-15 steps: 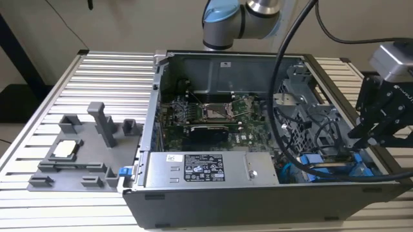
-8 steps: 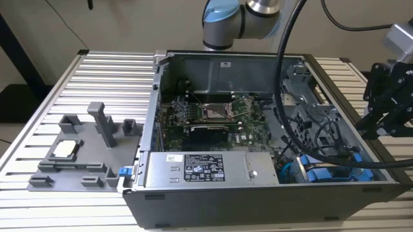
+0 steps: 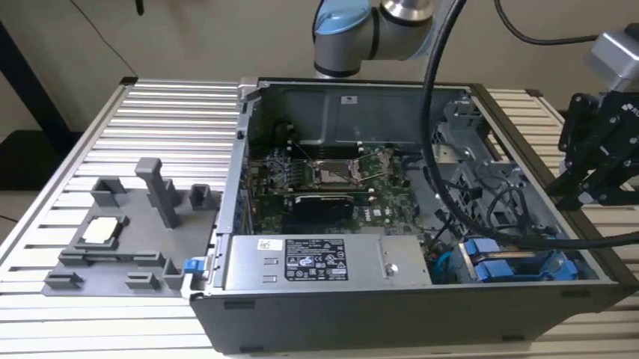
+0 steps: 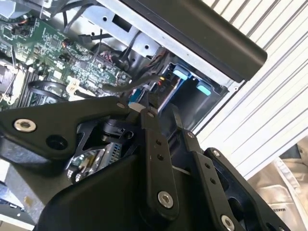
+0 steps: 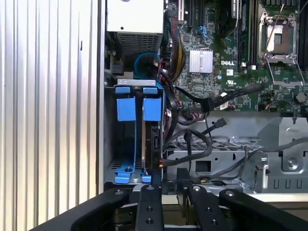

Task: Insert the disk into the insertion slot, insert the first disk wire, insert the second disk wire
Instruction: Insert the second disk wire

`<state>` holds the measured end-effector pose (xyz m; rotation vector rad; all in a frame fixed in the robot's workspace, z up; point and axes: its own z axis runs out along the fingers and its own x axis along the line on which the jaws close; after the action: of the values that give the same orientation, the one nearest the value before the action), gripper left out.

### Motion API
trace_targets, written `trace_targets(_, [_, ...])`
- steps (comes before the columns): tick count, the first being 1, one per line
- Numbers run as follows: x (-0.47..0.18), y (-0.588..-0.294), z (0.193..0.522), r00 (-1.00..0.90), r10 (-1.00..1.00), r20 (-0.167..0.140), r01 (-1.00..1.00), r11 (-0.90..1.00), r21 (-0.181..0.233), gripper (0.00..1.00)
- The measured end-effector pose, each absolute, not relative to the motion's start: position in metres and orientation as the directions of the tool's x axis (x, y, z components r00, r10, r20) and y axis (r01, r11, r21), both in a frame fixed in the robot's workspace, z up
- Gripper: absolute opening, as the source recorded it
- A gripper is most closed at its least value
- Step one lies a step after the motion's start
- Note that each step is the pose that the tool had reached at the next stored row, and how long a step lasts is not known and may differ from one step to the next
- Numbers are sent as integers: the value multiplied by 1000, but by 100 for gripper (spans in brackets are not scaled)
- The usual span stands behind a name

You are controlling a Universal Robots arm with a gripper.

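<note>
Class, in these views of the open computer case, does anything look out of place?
A loose black wire hangs over the perforated grey metal cage, its plug end free and unconnected. Nothing looks spilled or broken.

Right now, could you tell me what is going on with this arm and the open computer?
The arm's gripper hangs by the edge of the open computer case on the exterior view's right, near the insertion slot with its blue rails. The disk appears to stand in that slot already; black wires with loose ends lie next to it.
</note>
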<state>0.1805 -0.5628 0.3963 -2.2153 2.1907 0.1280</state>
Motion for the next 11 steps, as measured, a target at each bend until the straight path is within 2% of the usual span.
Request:
trace_targets(6, [180, -541, 396, 10, -997, -75, -999, -13, 41, 28])
trace_targets(11, [168, -538, 396, 10, -997, -75, -999, -13, 35, 28])
